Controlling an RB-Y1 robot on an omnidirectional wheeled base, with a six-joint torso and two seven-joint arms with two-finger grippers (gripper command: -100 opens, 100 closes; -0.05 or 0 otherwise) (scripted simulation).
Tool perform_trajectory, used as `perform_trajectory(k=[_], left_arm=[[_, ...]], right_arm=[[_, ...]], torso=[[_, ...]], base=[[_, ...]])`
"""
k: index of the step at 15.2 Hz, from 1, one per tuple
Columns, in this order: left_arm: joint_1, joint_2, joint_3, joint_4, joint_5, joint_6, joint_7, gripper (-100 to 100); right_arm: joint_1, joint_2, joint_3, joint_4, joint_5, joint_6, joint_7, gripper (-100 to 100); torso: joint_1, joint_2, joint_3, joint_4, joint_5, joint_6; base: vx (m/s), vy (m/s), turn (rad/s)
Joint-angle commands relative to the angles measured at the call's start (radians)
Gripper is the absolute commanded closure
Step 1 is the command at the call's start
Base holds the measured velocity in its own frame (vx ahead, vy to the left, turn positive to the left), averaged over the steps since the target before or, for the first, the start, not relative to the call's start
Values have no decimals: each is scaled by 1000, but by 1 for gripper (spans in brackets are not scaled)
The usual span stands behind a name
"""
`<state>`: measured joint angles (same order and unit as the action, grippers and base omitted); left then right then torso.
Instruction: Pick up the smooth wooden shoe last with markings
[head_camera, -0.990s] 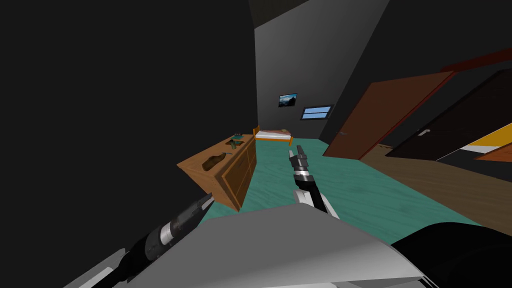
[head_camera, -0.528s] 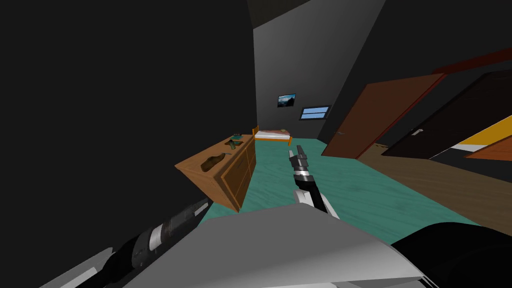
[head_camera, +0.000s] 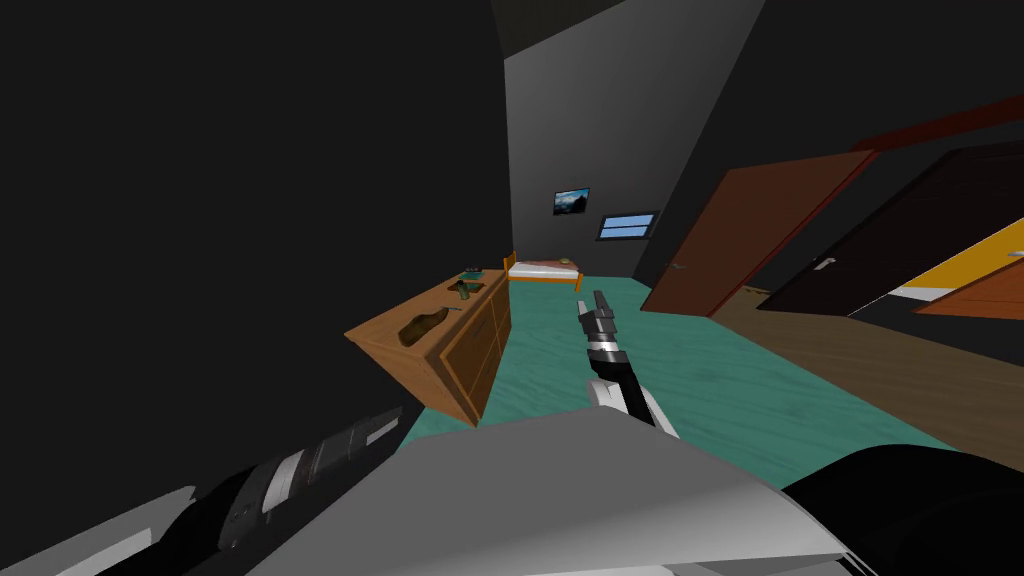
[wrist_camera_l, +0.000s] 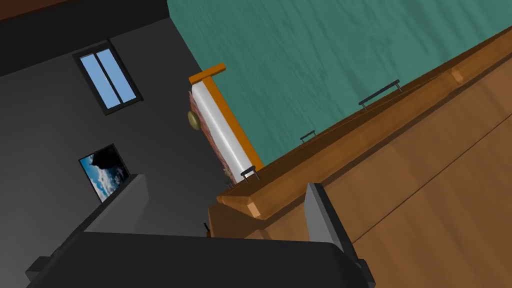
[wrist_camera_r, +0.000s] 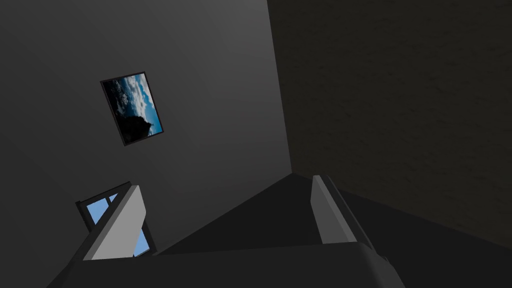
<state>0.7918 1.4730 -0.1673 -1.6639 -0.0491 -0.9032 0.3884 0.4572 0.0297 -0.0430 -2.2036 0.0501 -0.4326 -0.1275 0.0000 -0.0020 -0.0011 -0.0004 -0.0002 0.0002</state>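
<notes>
A dim, dark-walled bedroom with a teal floor holds a long orange-brown wooden dresser. The smooth brown, foot-shaped wooden shoe last lies flat on the dresser's top near its nearest end — well apart from both grippers. The left gripper hangs low, close to the dresser's front, with its fingers spread around nothing; the right gripper is out over the floor beside the dresser — blades likewise spread.

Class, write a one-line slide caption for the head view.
Brown shoe last lies untouched at the near end of the wooden dresser; bed beyond on green floor.
</notes>
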Motion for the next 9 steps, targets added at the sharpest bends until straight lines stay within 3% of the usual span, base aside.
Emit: perform_trajectory(k=[1,2,9], left_arm=[[1,38,-3,5,-3,-3,0,-100],[14,69,-4,39,-8,-17,15,-100],[26,210,-3,71,-13,-30,29,-100]], right_arm=[[0,0,0,0,0,0,0,0],[0,0,0,0,0,0,0,0],[0,0,0,0,0,0,0,0]], torso=[[0,0,0,0,0,0],[0,0,0,0,0,0],[0,-1,0,0,0,0]], base=[[12,0,0],[21,-5,-27],[23,-4,-13]])
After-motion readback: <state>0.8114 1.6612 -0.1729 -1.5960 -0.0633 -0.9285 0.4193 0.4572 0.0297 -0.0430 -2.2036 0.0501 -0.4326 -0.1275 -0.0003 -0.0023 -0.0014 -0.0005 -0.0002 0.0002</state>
